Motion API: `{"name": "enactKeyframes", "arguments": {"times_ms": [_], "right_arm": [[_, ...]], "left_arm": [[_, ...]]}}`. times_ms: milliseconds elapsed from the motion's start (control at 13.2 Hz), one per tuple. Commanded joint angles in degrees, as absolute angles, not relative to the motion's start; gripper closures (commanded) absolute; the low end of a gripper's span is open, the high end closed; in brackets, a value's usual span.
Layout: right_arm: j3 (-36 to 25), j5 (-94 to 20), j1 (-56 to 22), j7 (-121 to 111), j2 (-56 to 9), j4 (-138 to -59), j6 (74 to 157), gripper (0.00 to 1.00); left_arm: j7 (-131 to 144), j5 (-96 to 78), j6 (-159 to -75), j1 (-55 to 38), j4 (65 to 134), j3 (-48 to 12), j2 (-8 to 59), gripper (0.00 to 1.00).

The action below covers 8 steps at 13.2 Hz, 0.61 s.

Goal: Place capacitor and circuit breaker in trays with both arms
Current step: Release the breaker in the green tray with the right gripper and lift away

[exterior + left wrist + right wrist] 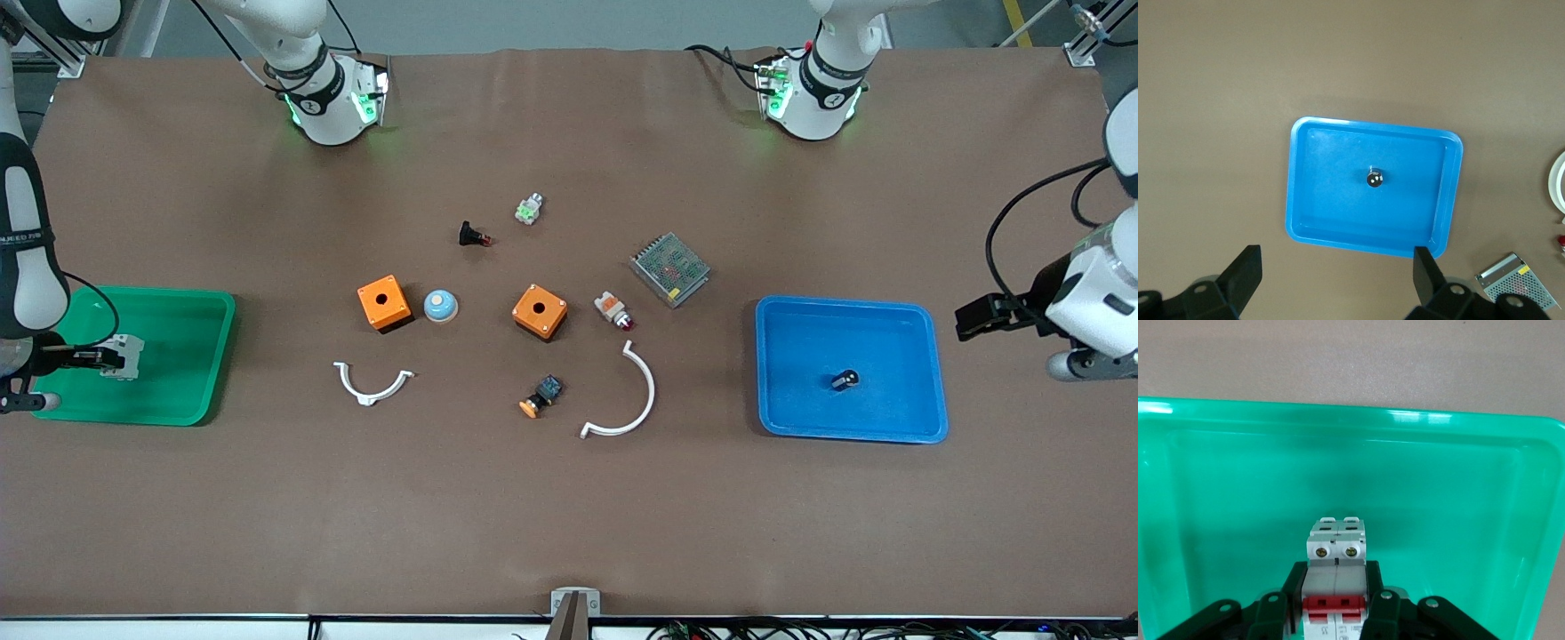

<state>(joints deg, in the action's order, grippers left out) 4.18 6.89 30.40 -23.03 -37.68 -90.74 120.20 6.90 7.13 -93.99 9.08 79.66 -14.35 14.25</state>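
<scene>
Brown cloth over the whole table [569,516], with a green tray [191,356] at the right arm's end and a blue tray [889,418] at the left arm's end. Inside the green tray, the circuit breaker [124,357], pinched between the fingers of the right gripper [89,358]. Only from the right wrist view: the breaker's [1337,587] red toggles, two screw heads above them, and a black finger [1375,603] pressed to each flank, with the green tray's rim [1351,413] at 12 o'clock of it; small print under the toggles too fine to read. In the blue tray, near its middle, the capacitor [845,380], lying free. Only from the left wrist view: the capacitor's [1375,178] black end face with two small pale dots, and the left gripper [1338,280] high over bare cloth at the tray's edge [1295,200], fingers spread wide and holding nothing; from the front, the left gripper [978,317] just a dark shape at 3 o'clock of the blue tray. From the front: two orange boxes [384,302] [540,311], a pale blue dome [440,306] between them, a mesh-topped power supply [669,268] at 1 o'clock of the second box, and a black-and-blue button with an orange cap [541,396] at 6 o'clock of it. Lettering on the right arm's sleeve [20,238] partly legible, not readable with confidence.
</scene>
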Motion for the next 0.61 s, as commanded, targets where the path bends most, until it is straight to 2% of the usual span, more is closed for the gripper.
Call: {"name": "enactKeyframes", "arguments": {"times_ms": [0,228,304,380,456,532], "right_arm": [[5.5,8.2,31.8,-22.7,-38.1,-91.0,120.8,0.85],[5.6,8.0,31.8,-22.7,-38.8,-90.9,121.0,0.84],[5.6,8.0,31.7,-22.7,-38.8,-91.0,121.3,0.83],[5.6,8.0,31.7,-22.7,-38.8,-90.9,121.3,0.78],[5.6,8.0,31.7,-22.7,-38.7,-90.8,121.4,0.52],[5.6,8.0,31.7,-22.7,-38.4,-90.7,121.3,0.16]], "left_arm": [[5.6,6.2,-90.7,9.3,80.1,-14.7,9.5,0.0],[5.4,5.8,-86.8,8.4,80.9,-15.6,5.0,0.0],[5.4,5.6,-86.7,5.5,82.2,-14.0,3.7,0.0],[5.4,4.7,-86.5,2.9,84.2,-10.5,1.8,0.0],[5.3,1.7,-86.6,1.6,85.4,-8.7,0.7,0.0],[5.2,0.0,-86.4,0.4,85.6,-6.7,0.1,0.0]]}}
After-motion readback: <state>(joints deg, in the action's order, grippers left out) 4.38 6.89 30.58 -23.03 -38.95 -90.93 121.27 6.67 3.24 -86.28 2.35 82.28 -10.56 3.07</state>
